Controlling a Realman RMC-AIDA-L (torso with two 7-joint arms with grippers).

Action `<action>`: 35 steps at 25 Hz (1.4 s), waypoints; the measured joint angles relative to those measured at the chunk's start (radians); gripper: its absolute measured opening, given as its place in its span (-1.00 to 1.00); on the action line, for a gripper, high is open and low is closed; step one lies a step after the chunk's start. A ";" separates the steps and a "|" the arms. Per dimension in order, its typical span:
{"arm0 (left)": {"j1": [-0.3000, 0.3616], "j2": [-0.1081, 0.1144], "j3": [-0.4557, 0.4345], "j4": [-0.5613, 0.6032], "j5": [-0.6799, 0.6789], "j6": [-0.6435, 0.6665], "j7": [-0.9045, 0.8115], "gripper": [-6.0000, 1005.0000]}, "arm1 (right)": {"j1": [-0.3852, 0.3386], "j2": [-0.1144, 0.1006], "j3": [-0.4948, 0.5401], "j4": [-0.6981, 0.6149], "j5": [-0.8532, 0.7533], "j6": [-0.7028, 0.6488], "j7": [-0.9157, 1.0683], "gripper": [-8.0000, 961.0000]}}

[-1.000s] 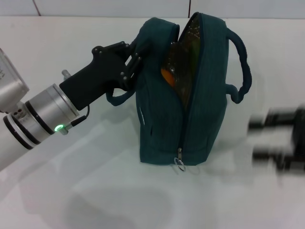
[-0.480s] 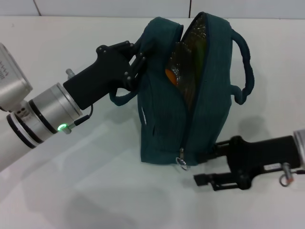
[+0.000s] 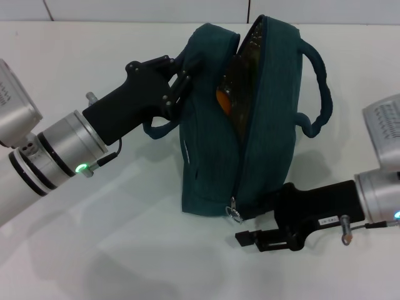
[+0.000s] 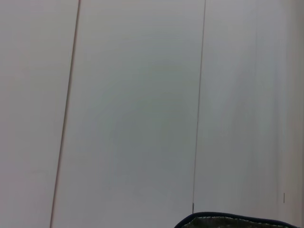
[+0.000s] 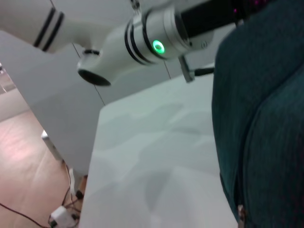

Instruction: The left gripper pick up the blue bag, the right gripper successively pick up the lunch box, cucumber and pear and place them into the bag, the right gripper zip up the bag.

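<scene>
The blue bag (image 3: pixel 250 119) stands upright at the middle of the white table (image 3: pixel 125 250), its zipper open along most of the top, something orange showing inside against the lining. The left claw (image 3: pixel 178 81), reaching in from 9 o'clock, is clamped on the bag's near handle. The right claw (image 3: pixel 247 226) comes in from 4 o'clock with its fingers apart, just beside the zipper pull (image 3: pixel 234 214) at the bag's base.
</scene>
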 joint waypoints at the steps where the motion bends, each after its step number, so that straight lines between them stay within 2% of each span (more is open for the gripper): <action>1: 0.000 0.000 0.000 0.000 0.000 0.000 0.000 -0.62 | 0.002 0.000 -0.017 0.000 0.007 0.014 0.004 0.05; 7: -0.001 0.000 0.000 0.000 0.000 0.001 0.000 -0.61 | 0.001 0.000 -0.136 -0.007 0.111 0.099 0.001 0.02; 11: -0.004 0.000 0.000 0.000 0.000 0.001 0.000 -0.60 | 0.000 0.000 -0.159 -0.008 0.133 0.118 -0.007 0.01; 22: -0.031 0.000 0.000 -0.036 -0.001 0.001 0.014 -0.57 | -0.024 0.000 -0.185 0.003 0.236 0.185 -0.069 -0.31; 27: -0.040 0.000 0.000 -0.049 -0.002 0.002 0.026 -0.55 | -0.031 -0.003 -0.189 0.003 0.240 0.177 -0.103 -0.74; 32: -0.041 0.000 0.000 -0.052 -0.002 0.007 0.027 -0.54 | -0.039 -0.009 -0.184 -0.005 0.239 0.147 -0.135 -0.92; 35: -0.038 0.000 -0.002 -0.052 -0.002 0.025 0.027 -0.53 | -0.041 -0.011 -0.182 -0.009 0.240 0.132 -0.147 -0.92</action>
